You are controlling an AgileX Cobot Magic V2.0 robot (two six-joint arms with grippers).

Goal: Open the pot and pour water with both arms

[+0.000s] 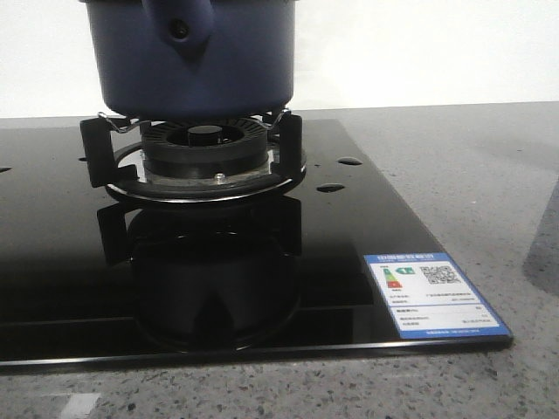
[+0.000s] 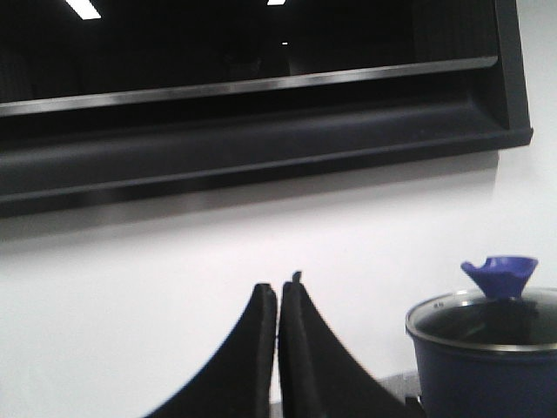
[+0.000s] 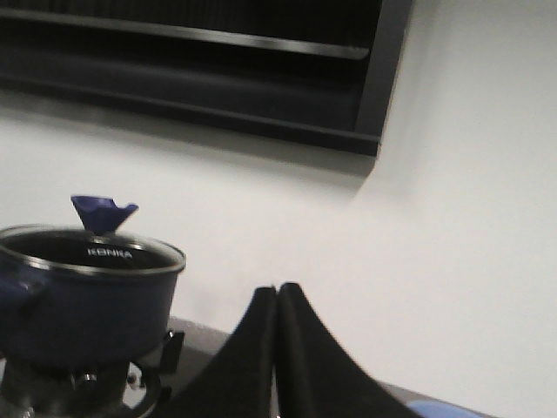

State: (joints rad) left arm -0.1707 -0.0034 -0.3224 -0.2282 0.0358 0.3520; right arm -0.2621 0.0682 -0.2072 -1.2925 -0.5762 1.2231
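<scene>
The dark navy-blue pot (image 1: 196, 61) stands on the burner's pan supports (image 1: 205, 148), its handle lug with a hole facing me. It also shows in the left wrist view (image 2: 487, 357) and the right wrist view (image 3: 83, 300), with a glass lid and a blue knob (image 2: 500, 274) on top. My left gripper (image 2: 278, 287) is shut and empty, held in the air well apart from the pot. My right gripper (image 3: 277, 289) is shut and empty, also apart from the pot. Neither gripper shows in the front view.
The black glass cooktop (image 1: 70, 262) lies on a grey speckled counter (image 1: 454, 175), with an energy label (image 1: 432, 295) at its front right corner. A dark range hood (image 2: 261, 131) hangs on the white wall. A pale-blue object's edge (image 3: 444, 409) shows low in the right wrist view.
</scene>
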